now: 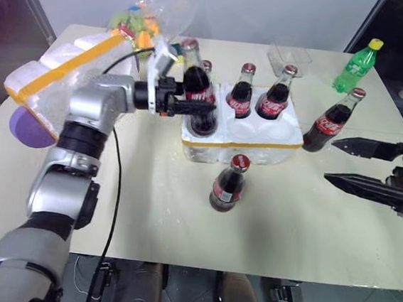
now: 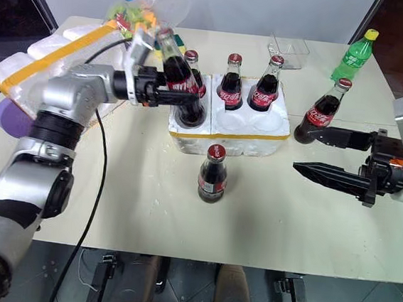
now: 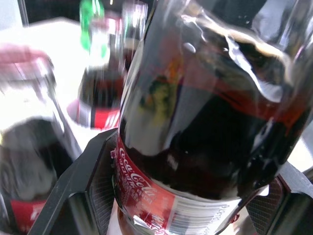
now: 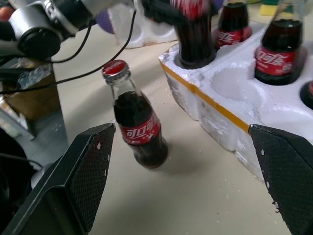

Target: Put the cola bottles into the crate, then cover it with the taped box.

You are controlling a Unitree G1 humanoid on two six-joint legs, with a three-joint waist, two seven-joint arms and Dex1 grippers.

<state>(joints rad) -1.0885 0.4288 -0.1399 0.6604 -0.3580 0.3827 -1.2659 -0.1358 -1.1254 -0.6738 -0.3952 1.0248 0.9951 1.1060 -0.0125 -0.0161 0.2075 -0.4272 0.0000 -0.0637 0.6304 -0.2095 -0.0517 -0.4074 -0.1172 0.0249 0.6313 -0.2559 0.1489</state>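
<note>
The left gripper clamps a cola bottle, tilted into the crate's near-left well. Glass looks heavy, slick, breakable; the labelled body suits gripping. The right gripper is wide open, empty.

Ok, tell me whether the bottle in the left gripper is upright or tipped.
Tipped. The left gripper holds the cola bottle with its base in the crate's front-left well and its neck leaning away.
</note>
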